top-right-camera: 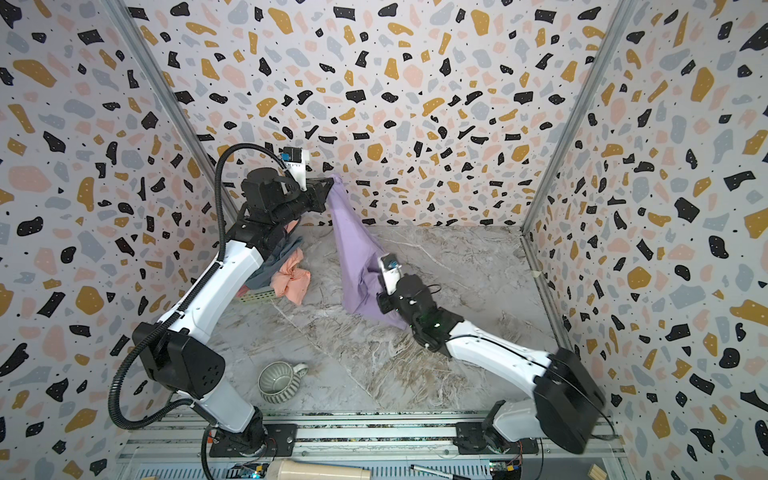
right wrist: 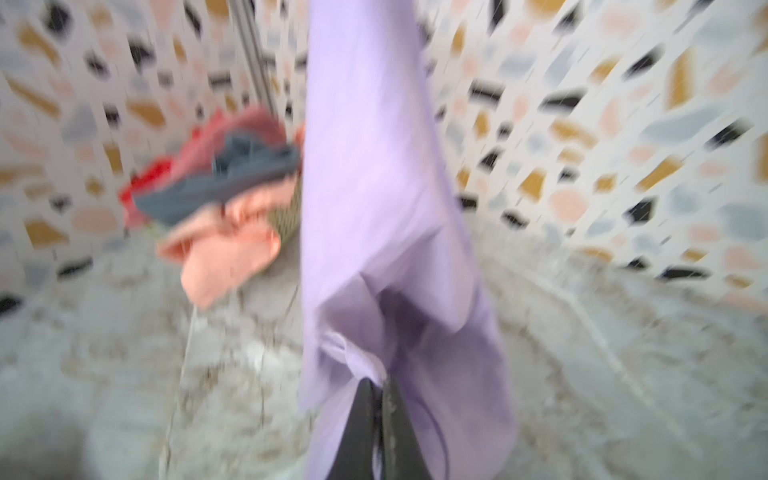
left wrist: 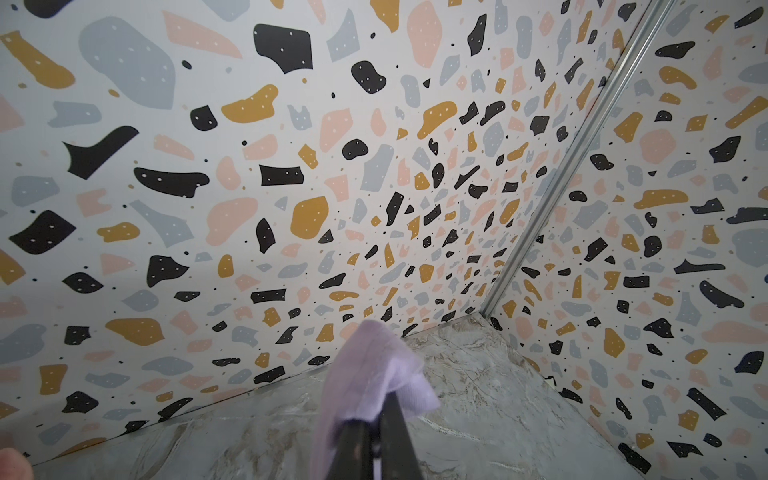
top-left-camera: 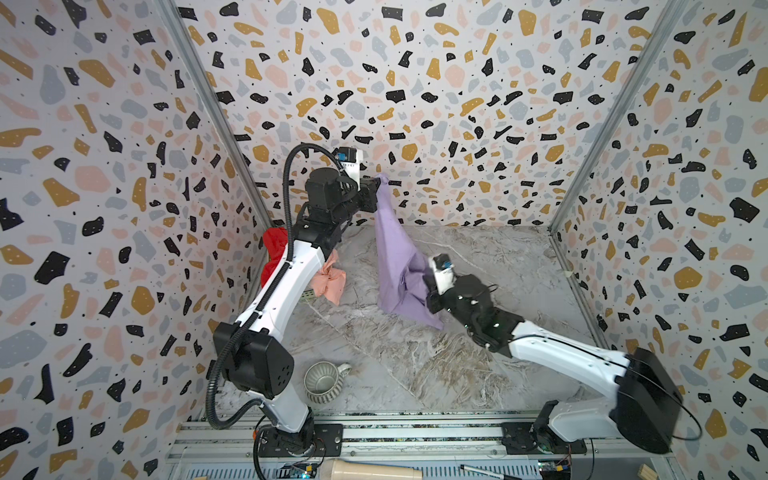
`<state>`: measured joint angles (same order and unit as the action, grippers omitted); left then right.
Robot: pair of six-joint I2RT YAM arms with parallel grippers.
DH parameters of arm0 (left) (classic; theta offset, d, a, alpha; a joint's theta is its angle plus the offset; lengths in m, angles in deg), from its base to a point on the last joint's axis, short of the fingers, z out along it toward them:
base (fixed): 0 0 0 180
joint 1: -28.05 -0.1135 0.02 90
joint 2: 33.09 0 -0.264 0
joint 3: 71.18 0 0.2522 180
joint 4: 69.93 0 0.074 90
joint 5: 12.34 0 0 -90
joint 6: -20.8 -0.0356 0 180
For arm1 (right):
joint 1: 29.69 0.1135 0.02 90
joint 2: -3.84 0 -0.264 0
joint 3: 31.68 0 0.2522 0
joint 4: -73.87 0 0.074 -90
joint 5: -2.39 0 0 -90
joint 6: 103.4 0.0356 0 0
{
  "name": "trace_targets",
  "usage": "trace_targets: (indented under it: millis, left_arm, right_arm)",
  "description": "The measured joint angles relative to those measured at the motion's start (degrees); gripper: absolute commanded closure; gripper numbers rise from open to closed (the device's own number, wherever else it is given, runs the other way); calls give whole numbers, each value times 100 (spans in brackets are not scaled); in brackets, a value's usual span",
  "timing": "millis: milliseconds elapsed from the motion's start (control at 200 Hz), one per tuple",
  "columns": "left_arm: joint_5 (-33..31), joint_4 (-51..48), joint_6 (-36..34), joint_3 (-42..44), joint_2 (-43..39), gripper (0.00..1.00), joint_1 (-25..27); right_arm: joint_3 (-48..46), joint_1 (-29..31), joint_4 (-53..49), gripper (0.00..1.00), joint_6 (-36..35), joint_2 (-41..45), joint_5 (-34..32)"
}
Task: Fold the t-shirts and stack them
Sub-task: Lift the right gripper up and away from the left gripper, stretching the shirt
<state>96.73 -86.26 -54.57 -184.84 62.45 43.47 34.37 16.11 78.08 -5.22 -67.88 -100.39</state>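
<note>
A lilac t-shirt (top-left-camera: 395,257) (top-right-camera: 353,257) hangs stretched above the marble table. My left gripper (top-left-camera: 376,179) (left wrist: 380,411) is shut on its top corner, high up near the back wall. My right gripper (top-left-camera: 423,280) (right wrist: 380,380) is shut on a fold of the same shirt lower down, its fingertips buried in the cloth. A red t-shirt (top-left-camera: 274,249), a grey-blue t-shirt (top-right-camera: 270,266) and a peach t-shirt (top-left-camera: 330,282) lie heaped at the back left, partly hidden behind my left arm. The right wrist view is blurred.
The heap rests in a pale green perforated basket (top-right-camera: 259,296) by the left wall. A ribbed grey-green mug (top-left-camera: 322,380) stands at the front left near my left arm's base. Patterned walls enclose three sides; a metal rail (top-left-camera: 415,432) runs along the front.
</note>
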Motion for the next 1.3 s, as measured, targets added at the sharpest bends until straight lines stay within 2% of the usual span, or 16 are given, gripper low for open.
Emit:
trace_targets:
  millis: [90, 190, 320, 501, 661, 851, 1061, 1301]
  left_arm:
    - [184, 9, 118, 0, -107, 100, -122]
    - [387, 22, 254, 2, -297, 100, -221]
    - [691, 247, 424, 190, -758, 100, -315]
    - [1067, 728, 621, 763, -1572, 100, -332]
    - [1091, 1152, 787, 1897, -2273, 100, -332]
    - [1025, 1043, 852, 2811, -2352, 100, -337]
    - [1019, 855, 789, 2992, -2435, 100, -337]
    - [970, 839, 549, 2975, -2999, 100, -337]
  right_arm:
    - [310, -472, -31, 100, -151, 654, 9]
    - [570, -994, -149, 100, -363, 1005, -90]
    - [999, -1665, -319, 100, -619, 1139, -256]
    - [2098, -2452, -413, 100, -979, 1130, -407]
    - [2981, -2647, -323, 100, -1285, 1113, -404]
    - [3244, -2697, -275, 100, -1493, 922, -345]
    - [3353, -2710, -481, 100, -1580, 455, -243]
    - [3707, -2710, -719, 100, -1574, 533, 48]
